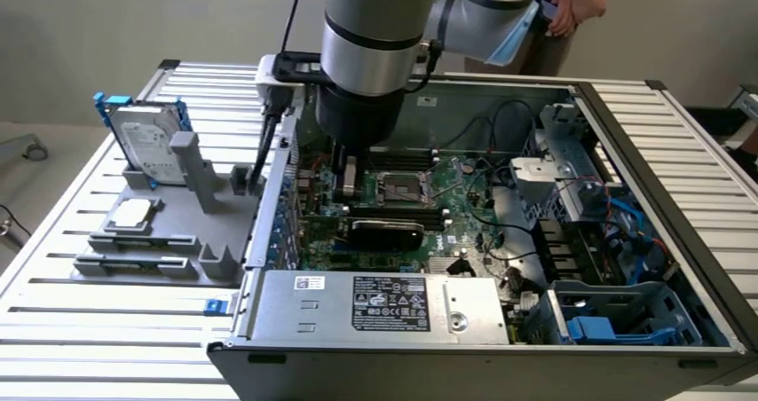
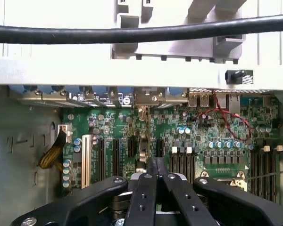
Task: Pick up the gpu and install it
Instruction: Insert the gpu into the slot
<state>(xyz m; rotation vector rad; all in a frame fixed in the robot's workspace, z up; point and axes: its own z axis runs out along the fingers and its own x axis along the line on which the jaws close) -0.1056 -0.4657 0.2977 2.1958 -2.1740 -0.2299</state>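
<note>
The gpu (image 1: 385,232) stands on the green motherboard (image 1: 462,184) inside the open computer case, its black shroud facing the exterior view's lower edge. In the wrist view the gpu (image 2: 141,141) is seen edge-on as a thin strip running from the rear ports toward my fingers. My gripper (image 1: 347,186) reaches down into the case just over the card's end near the rear wall. Its black fingers meet, so the gripper (image 2: 156,164) is shut, with the card's edge a little to one side of the tips. I cannot make out whether they touch it.
A grey fixture (image 1: 154,224) on the exterior view's left holds a silver hard drive (image 1: 148,144) with a blue frame. The power supply (image 1: 379,303), drive cages (image 1: 580,179) and cables crowd the case. A black cable (image 2: 132,33) crosses above. A person's hand (image 1: 569,2) is behind.
</note>
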